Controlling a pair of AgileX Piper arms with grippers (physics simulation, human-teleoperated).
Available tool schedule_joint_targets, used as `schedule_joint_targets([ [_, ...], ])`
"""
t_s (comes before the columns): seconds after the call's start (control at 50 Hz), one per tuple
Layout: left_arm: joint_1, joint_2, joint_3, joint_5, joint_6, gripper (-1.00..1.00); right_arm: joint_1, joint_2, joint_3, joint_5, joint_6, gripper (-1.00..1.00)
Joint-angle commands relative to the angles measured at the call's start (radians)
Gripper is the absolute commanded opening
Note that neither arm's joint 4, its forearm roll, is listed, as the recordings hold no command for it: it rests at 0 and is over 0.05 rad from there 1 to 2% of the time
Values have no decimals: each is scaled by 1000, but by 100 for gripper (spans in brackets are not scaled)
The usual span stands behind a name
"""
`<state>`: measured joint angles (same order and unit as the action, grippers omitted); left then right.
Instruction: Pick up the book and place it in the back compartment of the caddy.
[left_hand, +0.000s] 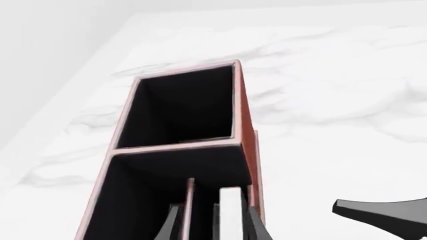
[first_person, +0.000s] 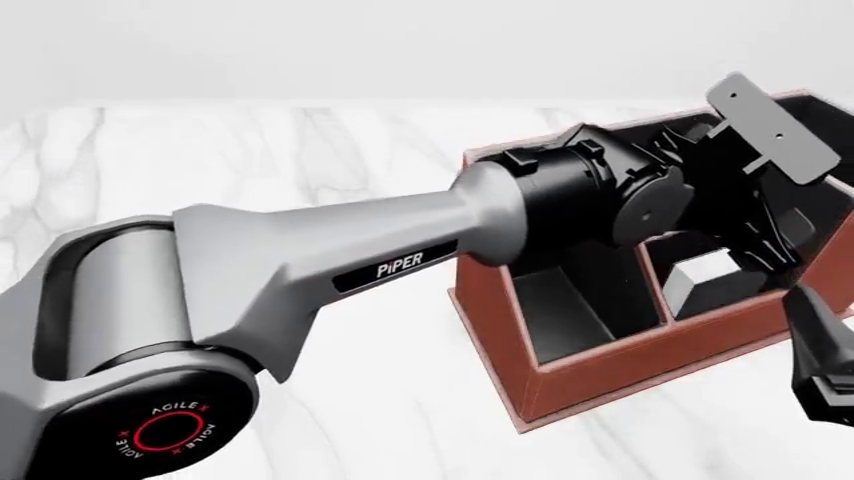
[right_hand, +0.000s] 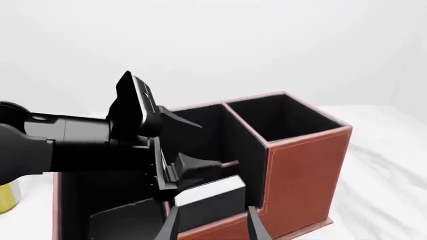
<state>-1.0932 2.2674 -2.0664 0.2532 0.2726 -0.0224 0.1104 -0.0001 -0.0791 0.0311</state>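
Note:
The caddy (first_person: 627, 370) is a reddish-brown box with black lining at the right of the table. The book (first_person: 701, 272), black with white page edges, stands upright in the back compartment (first_person: 731, 292), the small cell behind the low rim. My left gripper (left_hand: 213, 207) reaches down into that cell and is open. One finger (left_hand: 257, 225) is beside the book (left_hand: 230, 210) and the other stands apart, past a thin divider (left_hand: 189, 200). My right gripper (right_hand: 213, 212) hovers open and empty just outside the low rim, close to the book (right_hand: 210, 195).
A tall square cell (right_hand: 287, 117) rises at one end of the caddy, and a long narrow cell (first_person: 567, 310) runs beside the book's cell. A yellow mug (right_hand: 5, 200) shows beyond the caddy. The left arm (first_person: 334, 260) spans the table from the near left.

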Motion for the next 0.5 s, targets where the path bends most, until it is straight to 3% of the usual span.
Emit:
schedule_joint_targets([
  [0.02,18,-26,9,2,2,100,-3,-14,0,12,-1,100],
  [0.26,48,-241,91,2,18,100,-5,-8,0,6,-4,100],
  [0.38,59,-350,154,15,63,100,-7,-8,0,5,-12,100],
  [0.5,57,-460,311,-31,92,100,-10,-9,0,6,-21,100],
])
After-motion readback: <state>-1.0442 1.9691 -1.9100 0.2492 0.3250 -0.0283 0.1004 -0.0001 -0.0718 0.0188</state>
